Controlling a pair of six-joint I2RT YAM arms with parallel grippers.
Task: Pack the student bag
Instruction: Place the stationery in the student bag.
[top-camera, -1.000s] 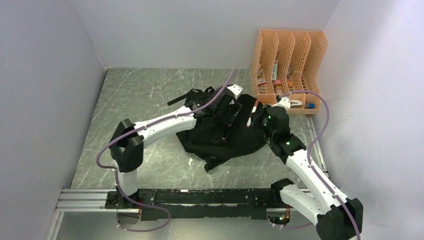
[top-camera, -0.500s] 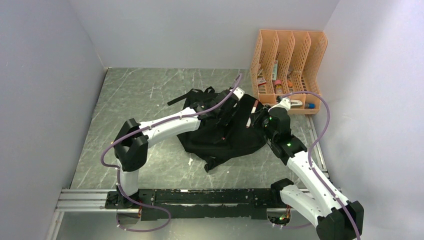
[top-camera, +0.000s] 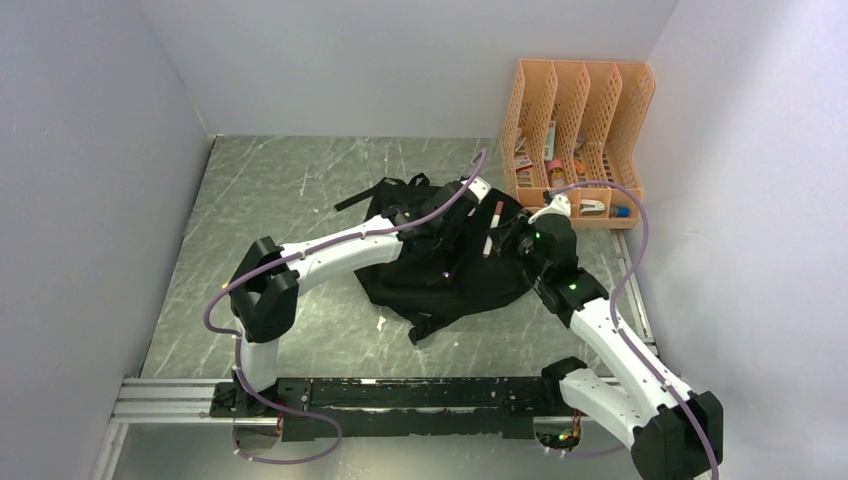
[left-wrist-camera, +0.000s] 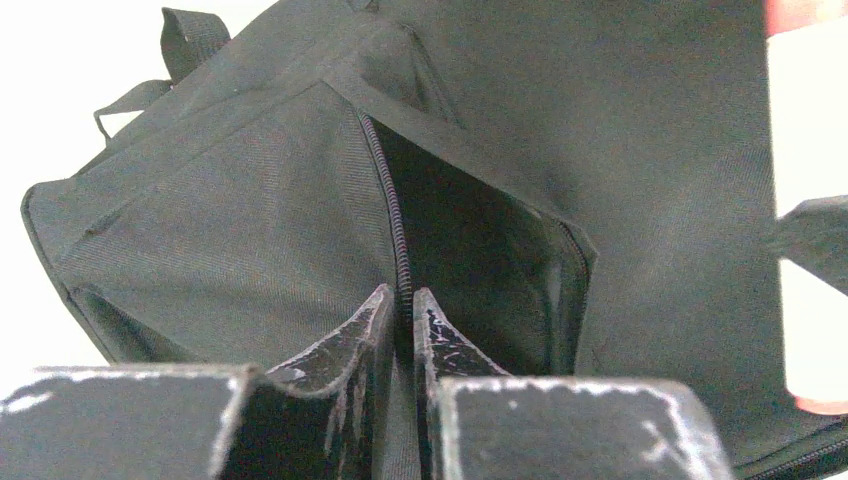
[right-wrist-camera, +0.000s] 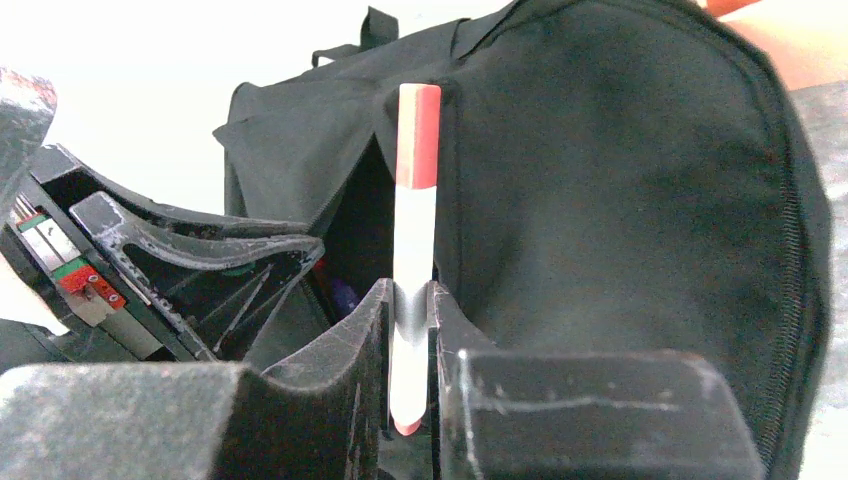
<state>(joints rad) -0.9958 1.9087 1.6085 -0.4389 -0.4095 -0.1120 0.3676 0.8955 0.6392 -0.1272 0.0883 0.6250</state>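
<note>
Now the bag (top-camera: 440, 275) lies on the counter (top-camera: 300, 190), abt in the middle & a bit to the right. It is black & floppy, w/ straps sticking out at its far-left side, & it is by far the biggest thing.

L claw (left-wrist-camera: 402, 293) is down on the bag. Its two fingers are pinched together on the zip (left-wrist-camera: 390, 210) edge of a pocket, w/ only that thin edge btw them. The edge is held up, so the pocket gapes open like a dark mouth.

R claw (right-wrist-camera: 408, 292) is just beside it, over the bag's right part, clamped tight on a pen (right-wrist-camera: 414, 215). The pen is white w/ a red cap. In the R wrist view it stands straight up, cap end away from the claw & the other end poking out below the fingers. The cap end is off to the right of the mouth, not inside. Sth small & purple shows deep in the pocket, can't tell what it is.

An orange rack (top-camera: 575, 100) stands in the far-right corner of the counter, close by the bag, w/ some small things in its bottom. Both arms reach in from the near edge & meet over the bag.
</note>
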